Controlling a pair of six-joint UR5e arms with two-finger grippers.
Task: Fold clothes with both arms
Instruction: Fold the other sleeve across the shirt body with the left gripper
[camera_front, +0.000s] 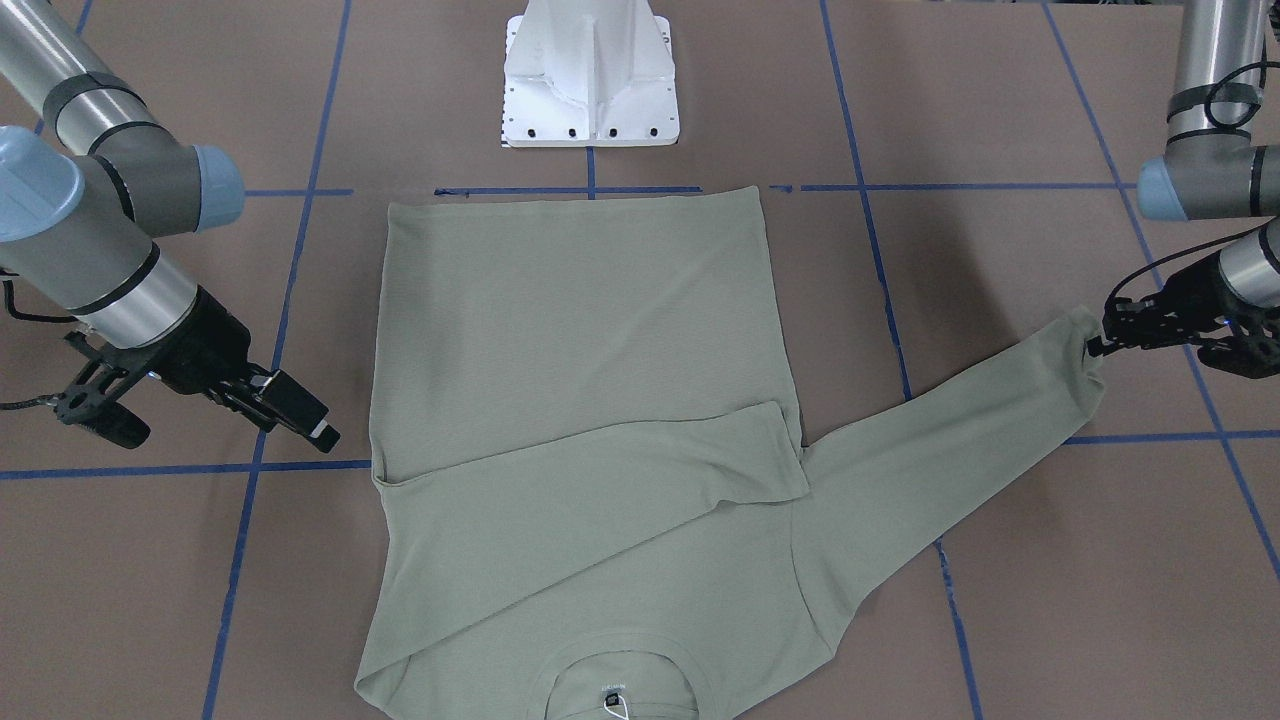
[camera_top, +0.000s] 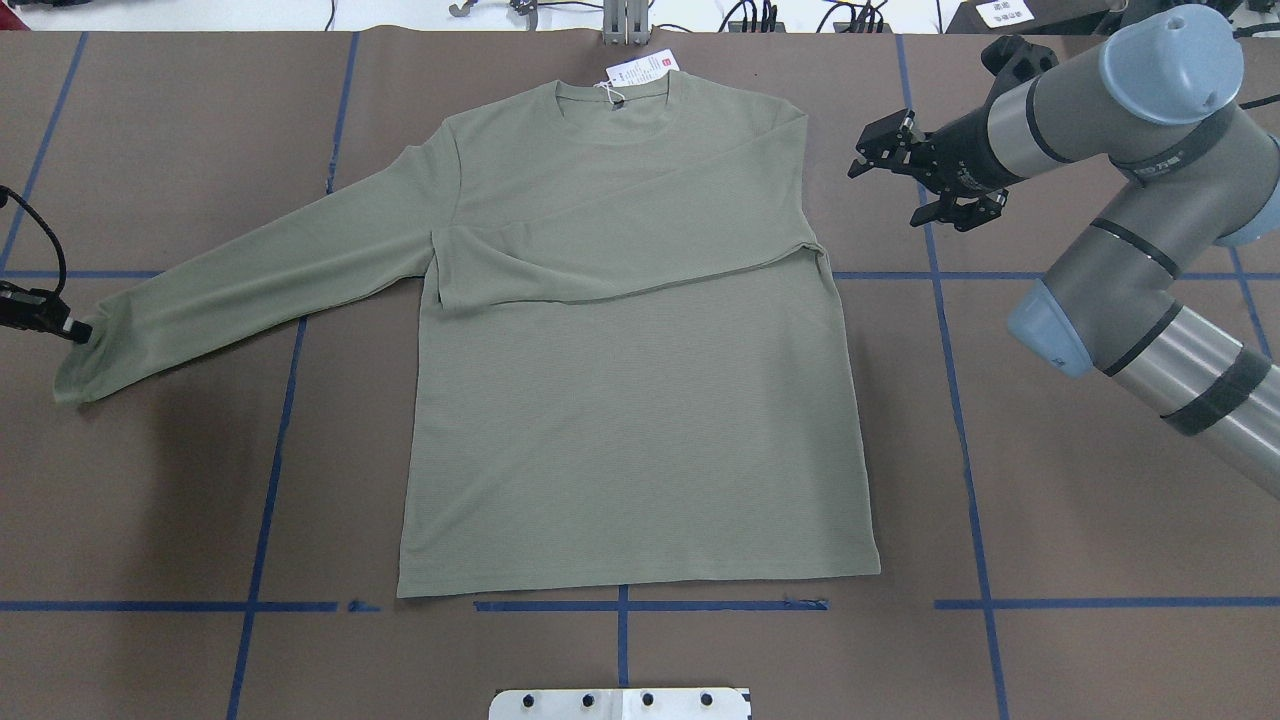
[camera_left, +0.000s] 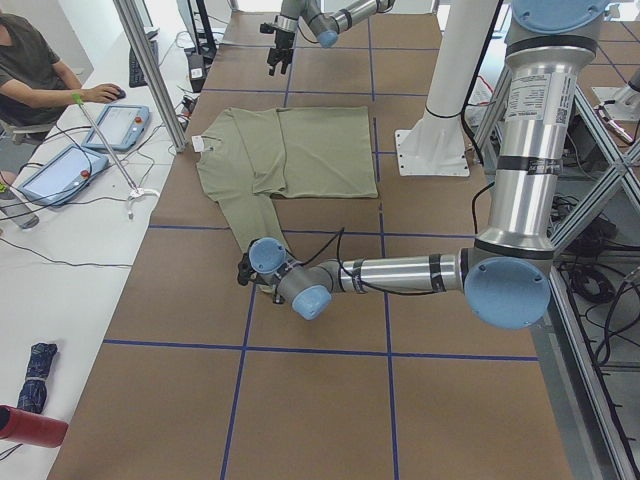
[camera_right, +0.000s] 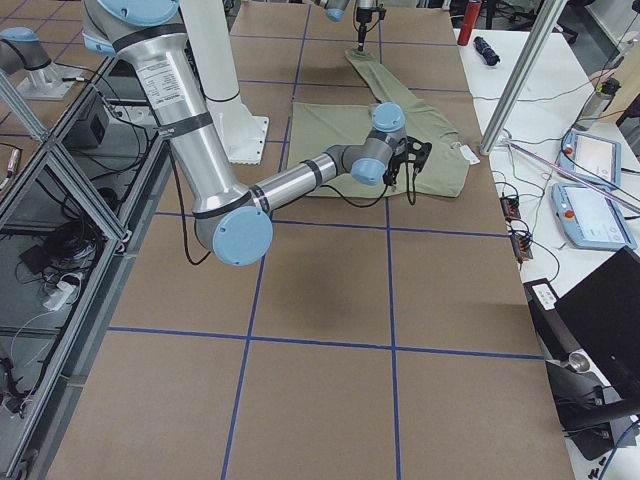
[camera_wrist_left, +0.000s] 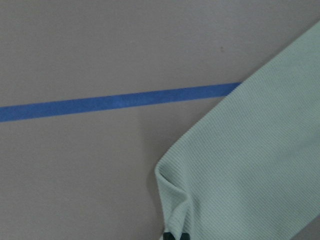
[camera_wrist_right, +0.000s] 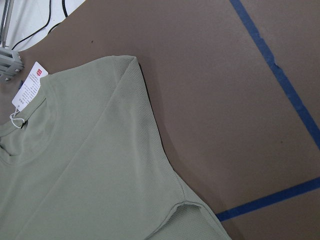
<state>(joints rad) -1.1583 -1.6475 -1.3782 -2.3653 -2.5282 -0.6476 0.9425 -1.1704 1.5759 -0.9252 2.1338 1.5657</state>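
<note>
With left fingers (camera_front: 1118, 330) apparently pinching the outstretched cuff (camera_top: 80, 350) of the pale sage-green long-sleeved knit shirt (camera_top: 630, 400) lying flat on the brown worktop (camera_top: 1050, 480), right fingers (camera_front: 295, 405) spread and empty; best lifting low, sweeping across the chest without dragging.

Blue-taped brown table (camera_top: 150, 500), white pedestal (camera_front: 590, 75), person (camera_left: 30, 60) alongside

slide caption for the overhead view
Left hand grips the outstretched sleeve cuff of the shirt while the open right hand hovers beside the folded sleeve.
</note>
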